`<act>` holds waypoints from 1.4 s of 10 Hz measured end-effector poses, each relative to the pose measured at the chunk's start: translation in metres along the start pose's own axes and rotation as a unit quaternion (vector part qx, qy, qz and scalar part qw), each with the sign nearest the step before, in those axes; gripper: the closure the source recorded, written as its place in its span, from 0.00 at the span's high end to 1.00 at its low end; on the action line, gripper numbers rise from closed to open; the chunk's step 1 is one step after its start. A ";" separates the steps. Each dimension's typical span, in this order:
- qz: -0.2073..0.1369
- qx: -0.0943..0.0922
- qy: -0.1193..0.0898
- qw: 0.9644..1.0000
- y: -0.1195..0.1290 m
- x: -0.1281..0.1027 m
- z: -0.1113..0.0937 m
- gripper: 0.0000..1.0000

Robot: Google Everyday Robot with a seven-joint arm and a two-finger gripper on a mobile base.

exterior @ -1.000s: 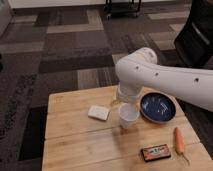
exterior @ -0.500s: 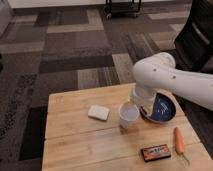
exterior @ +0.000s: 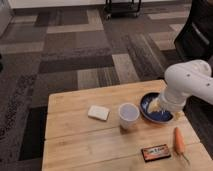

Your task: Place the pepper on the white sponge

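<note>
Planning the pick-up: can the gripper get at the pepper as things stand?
Probably yes. The gripper hangs over the blue bowl, and the pepper lies uncovered on the table close by, apart from the box.

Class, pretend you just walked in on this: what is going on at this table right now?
A one-armed robot is working at a wooden table. Its end effector hangs over the blue bowl on the table's right side. The pepper lies untouched near the front right corner, beside a dark box. The white sponge sits bare to the left of the white cup, so the pepper is not yet on it.
</note>
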 end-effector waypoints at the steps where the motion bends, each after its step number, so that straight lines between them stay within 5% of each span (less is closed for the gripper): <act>1: -0.001 0.000 0.001 1.000 0.001 0.000 0.001 0.65; 6: -0.003 0.000 0.002 1.000 0.001 0.001 0.001 0.65; 10: -0.020 -0.030 0.010 0.999 -0.006 -0.002 0.046 0.65; 14: -0.046 -0.019 0.024 0.998 -0.023 0.005 0.095 0.65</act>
